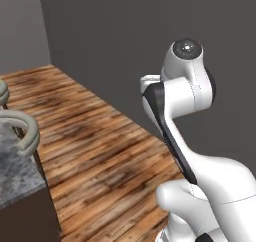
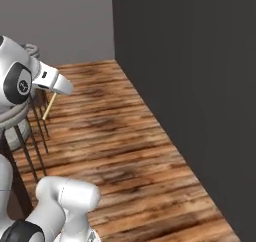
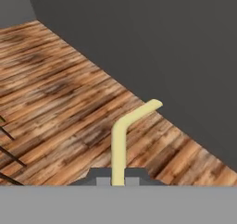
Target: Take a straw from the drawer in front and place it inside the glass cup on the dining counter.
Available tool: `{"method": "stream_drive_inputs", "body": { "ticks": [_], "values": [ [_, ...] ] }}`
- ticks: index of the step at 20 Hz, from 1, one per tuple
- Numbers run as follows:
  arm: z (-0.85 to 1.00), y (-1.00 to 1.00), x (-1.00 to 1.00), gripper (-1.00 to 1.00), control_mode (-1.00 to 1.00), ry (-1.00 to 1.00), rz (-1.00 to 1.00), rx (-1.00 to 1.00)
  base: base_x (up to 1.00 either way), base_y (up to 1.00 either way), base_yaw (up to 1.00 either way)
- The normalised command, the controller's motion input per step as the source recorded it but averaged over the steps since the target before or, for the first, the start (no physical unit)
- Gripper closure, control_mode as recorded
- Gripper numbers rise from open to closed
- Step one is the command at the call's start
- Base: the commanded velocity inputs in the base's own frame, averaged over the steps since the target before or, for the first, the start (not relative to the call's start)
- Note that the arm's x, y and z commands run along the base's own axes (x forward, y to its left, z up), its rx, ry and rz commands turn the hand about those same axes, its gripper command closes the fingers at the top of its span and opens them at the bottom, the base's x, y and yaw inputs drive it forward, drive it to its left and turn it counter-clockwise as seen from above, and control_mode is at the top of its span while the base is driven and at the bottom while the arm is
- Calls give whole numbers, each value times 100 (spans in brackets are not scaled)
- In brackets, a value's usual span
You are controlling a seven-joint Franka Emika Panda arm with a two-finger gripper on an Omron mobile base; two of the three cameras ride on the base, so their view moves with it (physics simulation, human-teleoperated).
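Closest to the hand, the gripper is pinched nearly shut on the straw, holding its straight shaft low down while the bent end juts off to 1 side. From the right base camera the straw hangs below the hand, over the wood floor. It looks very light, thin and smooth, likely to swivel or slip, so a grip on the straight part suits it. Beyond stands a dark wall.
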Motion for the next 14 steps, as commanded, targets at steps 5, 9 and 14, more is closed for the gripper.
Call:
{"method": "stream_drive_inputs", "body": {
  "ticks": [5,9,14],
  "values": [
    [0,0,0,100,100,0,0,0,100,-74,42],
    [0,0,0,100,100,0,0,0,100,-65,41],
    [0,0,0,100,100,0,0,0,100,-53,40]
  ]
}}
